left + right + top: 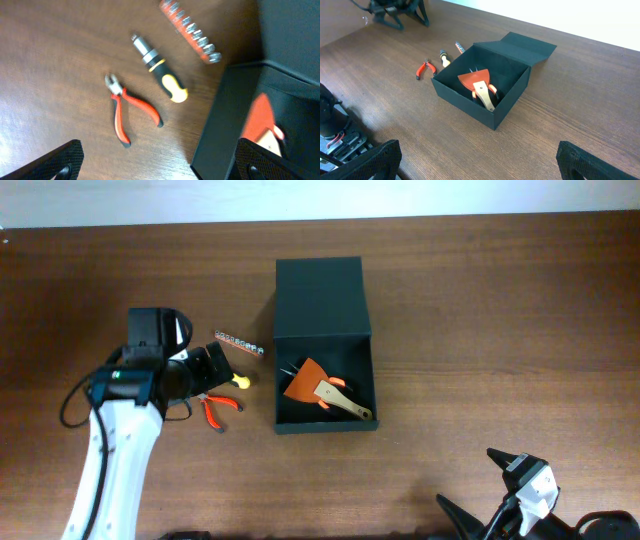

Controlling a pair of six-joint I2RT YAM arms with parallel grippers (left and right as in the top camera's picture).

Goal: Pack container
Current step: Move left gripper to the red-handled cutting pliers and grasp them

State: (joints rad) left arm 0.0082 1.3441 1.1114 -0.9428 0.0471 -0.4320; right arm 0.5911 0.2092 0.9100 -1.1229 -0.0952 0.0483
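The dark green-black container [357,358] stands open at the table's middle, its flap lid [321,295] folded back. Inside lie an orange scraper with a pale wooden handle [322,387] and other small tools. Left of it on the table lie red-handled pliers [216,408], a black-and-yellow screwdriver [232,378] and a strip of bits [238,343]. My left gripper [205,368] is open and empty, hovering over the pliers [125,111] and screwdriver [161,70], next to the container's left wall [225,125]. My right gripper [477,167] is open and empty near the front edge, well away from the container [470,102].
The bit strip [191,31] lies beyond the screwdriver near the container's corner. A black cable [72,402] loops beside my left arm. Bare wooden table [480,310] stretches to the right of the container and in front of it.
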